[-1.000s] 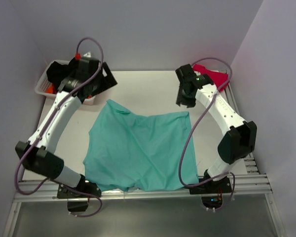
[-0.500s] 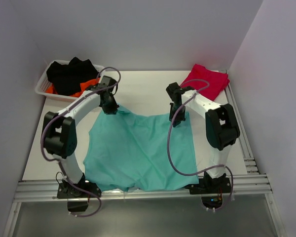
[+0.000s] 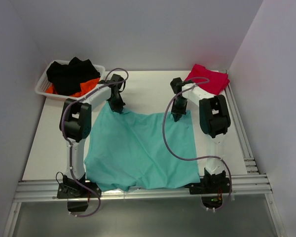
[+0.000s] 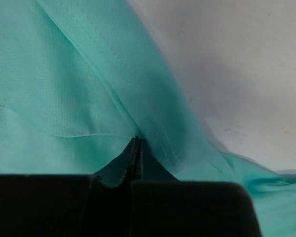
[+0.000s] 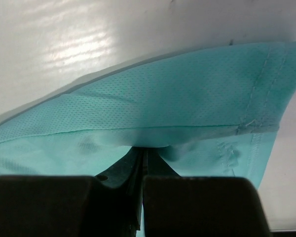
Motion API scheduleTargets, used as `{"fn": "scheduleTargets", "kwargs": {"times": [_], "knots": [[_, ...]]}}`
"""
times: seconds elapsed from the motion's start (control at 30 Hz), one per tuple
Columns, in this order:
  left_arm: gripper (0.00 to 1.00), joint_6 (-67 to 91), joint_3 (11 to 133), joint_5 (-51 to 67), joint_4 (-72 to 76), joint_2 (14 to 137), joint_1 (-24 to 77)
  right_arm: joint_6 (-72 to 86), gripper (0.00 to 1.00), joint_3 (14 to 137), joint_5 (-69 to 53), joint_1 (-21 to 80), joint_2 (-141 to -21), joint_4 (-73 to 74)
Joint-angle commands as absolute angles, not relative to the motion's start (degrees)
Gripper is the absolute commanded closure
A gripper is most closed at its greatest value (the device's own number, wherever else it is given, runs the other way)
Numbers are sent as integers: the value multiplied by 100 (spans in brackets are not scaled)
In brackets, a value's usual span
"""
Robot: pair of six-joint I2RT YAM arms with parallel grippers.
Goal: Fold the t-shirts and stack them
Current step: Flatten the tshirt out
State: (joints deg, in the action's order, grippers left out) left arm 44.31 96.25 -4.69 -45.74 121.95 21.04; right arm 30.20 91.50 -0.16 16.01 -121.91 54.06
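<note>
Thin teal-green mesh-fabric t-shirt (image 3: 140, 150) lay spread flat on the white table (image 3: 143, 84), with a folded crimson-red t-shirt (image 3: 209, 80) well apart at the far right corner. Left gripper (image 3: 119, 105) and right gripper (image 3: 179, 115) were each pinched closed on the teal shirt's far edge, one near each far corner. Fabric looked light and limp and likely to sag between holds, so the stitched hems seemed the safest grab spots.

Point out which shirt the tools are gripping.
The teal-green t-shirt spread across the table centre; left tool and right tool pinch its far edge. The red t-shirt lies folded, untouched.
</note>
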Motion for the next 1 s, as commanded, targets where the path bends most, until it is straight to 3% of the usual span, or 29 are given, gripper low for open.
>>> {"fn": "scheduleTargets", "kwargs": {"times": [0.0, 0.13, 0.33, 0.43, 0.53, 0.63, 0.67, 0.77, 0.83, 0.97], "knots": [[100, 4526, 10054, -597, -4816, 12454, 2144, 2883, 100, 9404, 45, 1293, -12418, 5485], [100, 4596, 10545, -536, -4869, 12857, 2145, 2900, 100, 9589, 26, 994, -12647, 5537], [100, 4737, 12750, -703, -5431, 14411, 2101, 2892, 100, 9712, -369, 765, -12814, 5528], [97, 5052, 13622, -337, -5039, 14887, 1908, 2883, 100, 9651, -483, 721, -12779, 5493], [87, 5483, 13422, 443, -4029, 14907, 1618, 2874, 100, 9624, -545, 686, -12771, 5484], [66, 5834, 13464, 1289, -1949, 14862, 1485, 2865, 100, 9633, -536, 668, -12771, 5476], [51, 5993, 13700, 1840, -811, 14845, 1485, 2848, 100, 9633, -510, 668, -12762, 5476], [27, 6792, 14062, 2092, 1038, 14626, 1512, 2848, 100, 9685, -440, 668, -12788, 5475], [15, 6944, 13958, 1996, 1300, 14189, 1520, 2839, 100, 9729, -422, 668, -12806, 5493], [11, 6278, 13212, 2100, 714, 13142, 1450, 2804, 100, 9861, -238, 668, -12657, 5581]]}}
